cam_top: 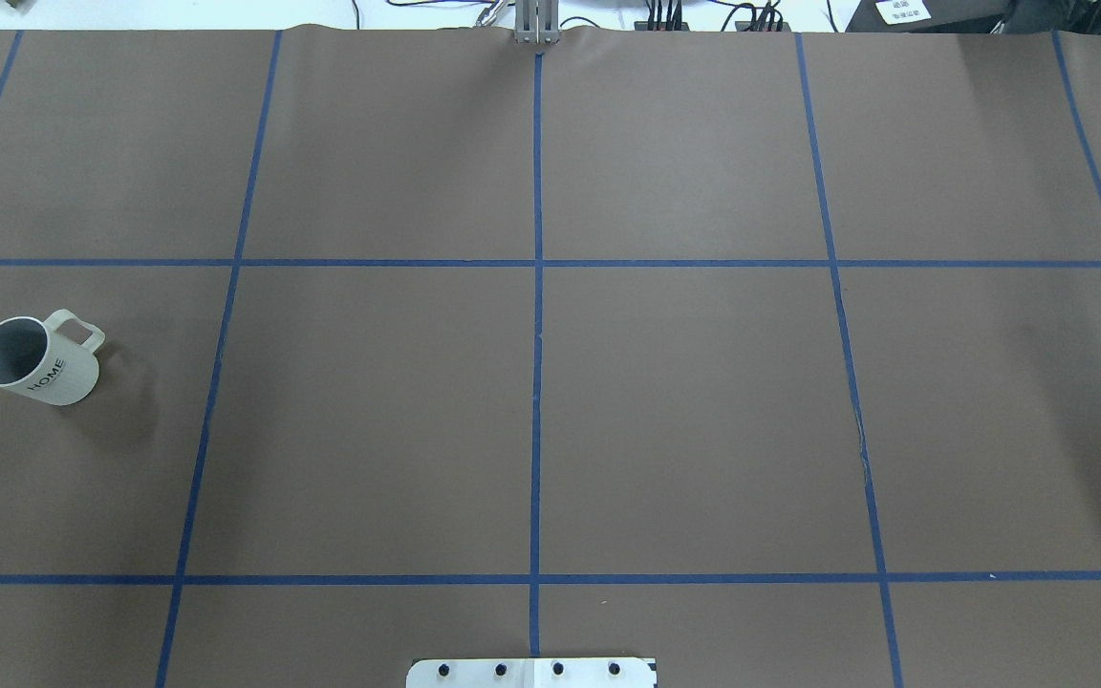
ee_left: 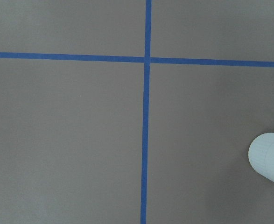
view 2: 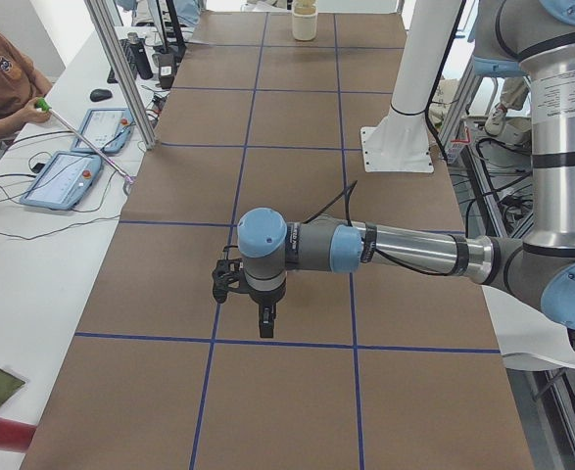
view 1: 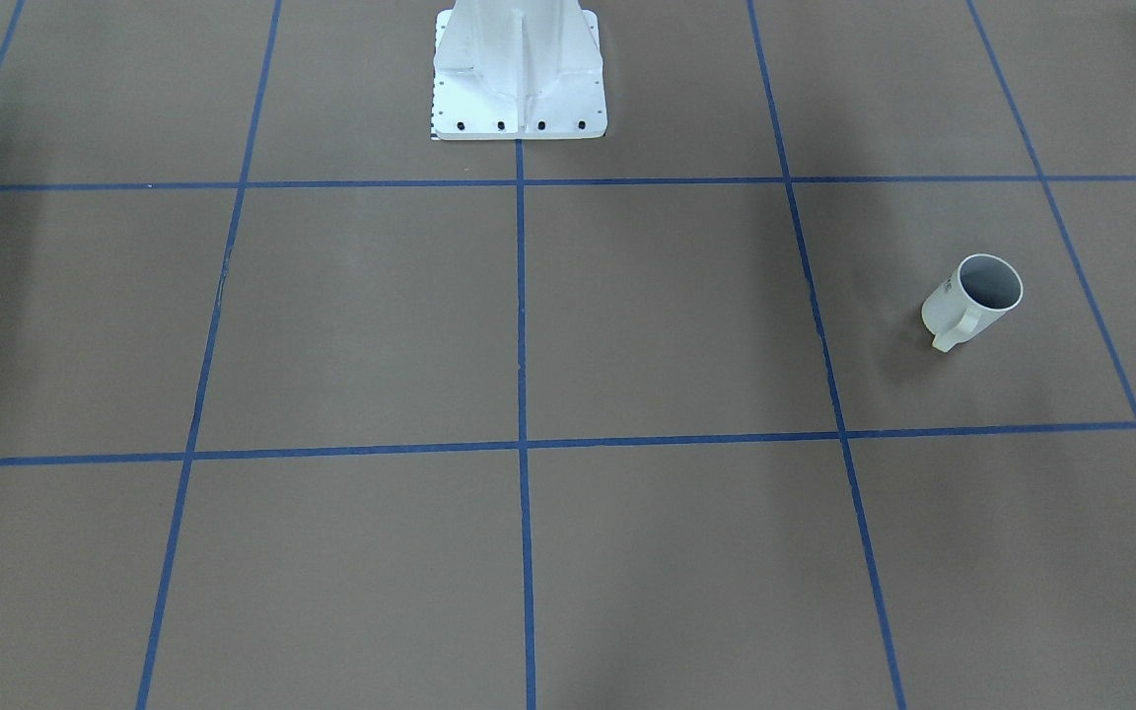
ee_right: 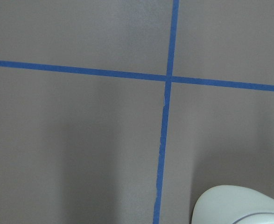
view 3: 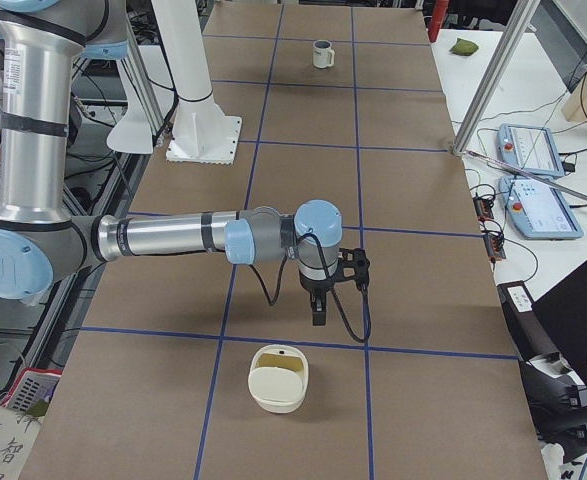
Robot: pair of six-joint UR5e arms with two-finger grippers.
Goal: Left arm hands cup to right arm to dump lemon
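Observation:
The white cup (cam_top: 37, 361) with dark lettering stands upright on the brown table, at its left end in the overhead view. It also shows in the front view (view 1: 972, 299), far off in the right-side view (view 3: 322, 53) and at the left wrist view's right edge (ee_left: 269, 159). Its inside looks grey; no lemon shows. The left gripper (view 2: 264, 323) hangs fingers-down over the table in the left-side view; the cup does not show there. The right gripper (view 3: 318, 310) hangs fingers-down above a blue tape line. I cannot tell whether either is open or shut.
A cream bin (view 3: 278, 378) sits on the table just in front of the right gripper; it also shows in the right wrist view (ee_right: 239, 205) and far off in the left-side view (view 2: 305, 20). The white pedestal (view 1: 519, 74) stands midway along the table's long edge. Tablets (view 2: 64, 178) lie on a side bench.

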